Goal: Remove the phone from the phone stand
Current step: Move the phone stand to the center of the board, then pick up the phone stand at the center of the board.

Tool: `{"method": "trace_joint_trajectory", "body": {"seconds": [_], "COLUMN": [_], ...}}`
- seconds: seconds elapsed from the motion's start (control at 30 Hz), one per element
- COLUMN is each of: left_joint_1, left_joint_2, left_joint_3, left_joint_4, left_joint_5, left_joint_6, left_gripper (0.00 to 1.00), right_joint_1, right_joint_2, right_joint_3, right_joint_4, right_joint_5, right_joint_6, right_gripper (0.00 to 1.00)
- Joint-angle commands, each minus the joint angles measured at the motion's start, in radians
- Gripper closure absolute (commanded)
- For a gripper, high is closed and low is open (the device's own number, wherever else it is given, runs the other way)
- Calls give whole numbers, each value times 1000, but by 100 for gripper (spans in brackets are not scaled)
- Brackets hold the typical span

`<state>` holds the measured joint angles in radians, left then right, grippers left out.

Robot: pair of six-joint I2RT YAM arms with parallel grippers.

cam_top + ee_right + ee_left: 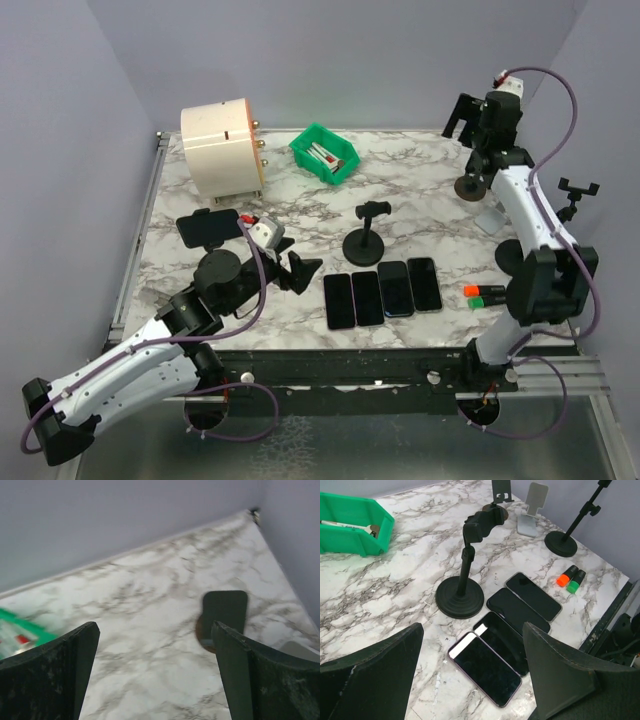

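Note:
A dark phone (208, 228) sits sideways in the clamp of a black phone stand (218, 268) at the left of the table, right beside my left arm's wrist. My left gripper (300, 270) is open to the right of that stand. In the left wrist view the left gripper (471, 630) hangs over several phones (485, 667) lying flat, with nothing between its fingers. My right gripper (462, 112) is open at the far right, high above the table. In the right wrist view the right gripper (154, 627) holds nothing, and a small dark stand (225, 611) on a brown base shows by its right finger.
An empty black stand (365, 240) rises behind the row of flat phones (382, 292). A green bin (324, 153) and a cream cylinder (222, 148) stand at the back. A white stand (490, 220), a black clamp stand (575, 190) and orange and green markers (484, 294) are on the right.

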<state>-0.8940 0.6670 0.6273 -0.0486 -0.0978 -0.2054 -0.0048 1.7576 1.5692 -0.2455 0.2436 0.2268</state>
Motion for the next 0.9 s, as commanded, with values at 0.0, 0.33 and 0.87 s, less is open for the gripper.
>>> {"method": "trace_joint_trajectory", "body": {"seconds": [0.0,0.33,0.87], "left_joint_1": [4,4,4], "left_joint_2": [-27,-64,-35], "left_joint_3": [16,-1,-1], "left_joint_4": [8,31,24], "left_joint_5": [10,-5,-27], "left_joint_6": [-8,-8,-1], "left_gripper": [18,18,18], "right_joint_1": [160,387,392], "right_joint_2": [-242,-726,-1021], "right_joint_3": [-124,-546,-1226], "right_joint_4": [148,218,594], "right_joint_5": [-113,-391,-593], "right_joint_6": [8,28,161], "right_gripper": [0,2,17]}}
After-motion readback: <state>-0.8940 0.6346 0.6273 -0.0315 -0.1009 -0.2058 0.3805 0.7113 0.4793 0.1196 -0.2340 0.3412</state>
